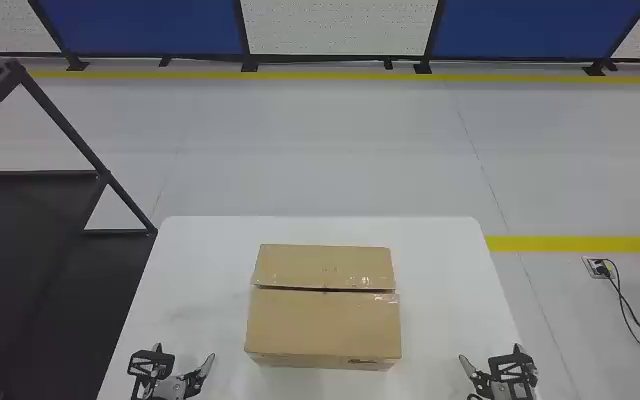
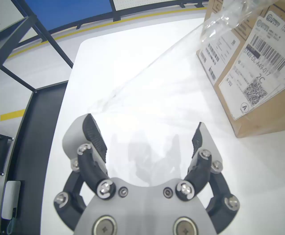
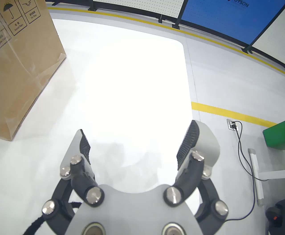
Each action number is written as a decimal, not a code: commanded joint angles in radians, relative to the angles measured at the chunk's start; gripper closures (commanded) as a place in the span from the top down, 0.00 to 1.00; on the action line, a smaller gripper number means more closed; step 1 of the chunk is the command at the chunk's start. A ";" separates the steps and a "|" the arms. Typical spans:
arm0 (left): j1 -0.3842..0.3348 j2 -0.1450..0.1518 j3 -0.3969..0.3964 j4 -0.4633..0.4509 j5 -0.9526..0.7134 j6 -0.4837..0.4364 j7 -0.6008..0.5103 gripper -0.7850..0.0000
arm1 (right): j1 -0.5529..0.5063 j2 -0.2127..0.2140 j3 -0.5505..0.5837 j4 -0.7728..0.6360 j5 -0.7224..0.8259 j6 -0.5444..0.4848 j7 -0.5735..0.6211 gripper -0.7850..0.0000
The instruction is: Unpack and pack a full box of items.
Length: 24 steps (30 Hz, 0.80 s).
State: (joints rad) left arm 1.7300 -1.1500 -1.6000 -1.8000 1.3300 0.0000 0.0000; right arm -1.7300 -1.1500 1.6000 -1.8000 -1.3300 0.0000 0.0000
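Left gripper [image 2: 144, 124] hangs over the near-left corner of the worktop [image 1: 200, 290], fingers spread wide with nothing between them, above bare surface and well apart from the cardboard box [image 1: 323, 305]. The cardboard box sits mid-worktop, about halfway between the left and right edges. Its top flaps are closed along a seam running left to right, and a strip of clear tape [image 2: 213, 20] curls loose at an upper corner of its label-covered left side. Right gripper [image 3: 137, 129] hangs over the near-right corner close to the right edge, fingers likewise spread and holding nothing, the cardboard box well apart from it.
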 commanded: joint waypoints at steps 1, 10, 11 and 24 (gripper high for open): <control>0.000 0.000 0.000 0.000 0.000 0.000 0.000 1.00 | 0.000 0.000 0.000 0.000 0.000 0.000 0.000 1.00; 0.028 0.001 -0.037 0.001 -0.027 -0.055 0.080 1.00 | -0.011 0.005 -0.001 -0.022 -0.044 -0.082 -0.006 1.00; 0.037 0.002 -0.049 -0.002 -0.022 -0.056 0.104 1.00 | -0.013 0.005 0.004 -0.035 -0.043 -0.095 0.005 1.00; 0.113 0.020 -0.262 -0.049 -0.081 -0.298 0.286 1.00 | 0.022 0.039 0.187 -0.215 0.565 -0.551 0.510 1.00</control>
State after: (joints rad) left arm 1.8456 -1.1307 -1.8509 -1.8464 1.2649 -0.2772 0.2870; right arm -1.7151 -1.1143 1.7765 -2.0132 -0.8776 -0.5139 0.4429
